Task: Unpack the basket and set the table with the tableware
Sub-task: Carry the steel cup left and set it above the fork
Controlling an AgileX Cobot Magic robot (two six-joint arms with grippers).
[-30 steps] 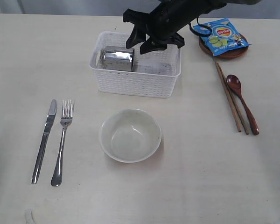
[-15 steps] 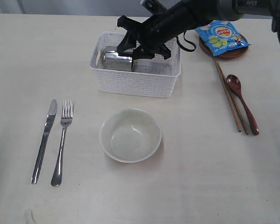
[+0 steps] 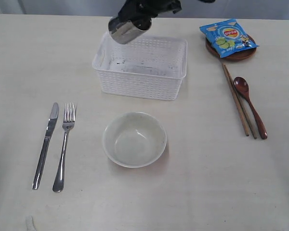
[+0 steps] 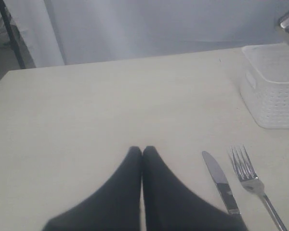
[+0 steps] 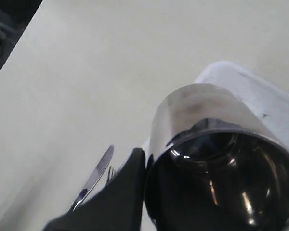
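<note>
Scanning the exterior view from the left: note knife (image 3: 45, 147) and fork (image 3: 64, 147) laid side by side on the table (image 3: 19, 72), close but not touching. Next find the bowl (image 3: 134, 139), upright in the middle, near the front wall of the basket (image 3: 139, 89). Can see nothing inside the basket. Further right, log chopsticks (image 3: 238, 101) and spoon (image 3: 250, 108) just beside each other, and behind them a plate (image 3: 236, 56) under a snack packet (image 3: 228, 37).

Spot the cup (image 3: 129, 29) in the air over the basket's back left corner, tilted, clamped in the right gripper (image 3: 140, 14).

Handling, as a judgement: treat the cup as steel, so stiff, fairly light and in no danger of crushing. Expect it to be polished and slick, likely to swivel or slip in a pinch on its thin wall. Prefer a hold at the rim, one finger in and one out. Set down mouth up and gently; expect it to roll if laid on its side.

Views compared:
- **Exterior:** gives the whole layout but crops the right gripper at the top edge, hiding how the fingers sit.
- **Left wrist:** alone shows the left gripper (image 4: 142, 153), jaws together on nothing, over bare table short of knife and fork. Also catches the basket's end wall and a sliver of cup at the frame corner.
- **Right wrist:** looks straight into the cup's open mouth and shows one dark finger (image 5: 127, 192) against the outside of the wall at the rim. Cannot see the second finger; probably inside. Also catches the knife tip below.
</note>
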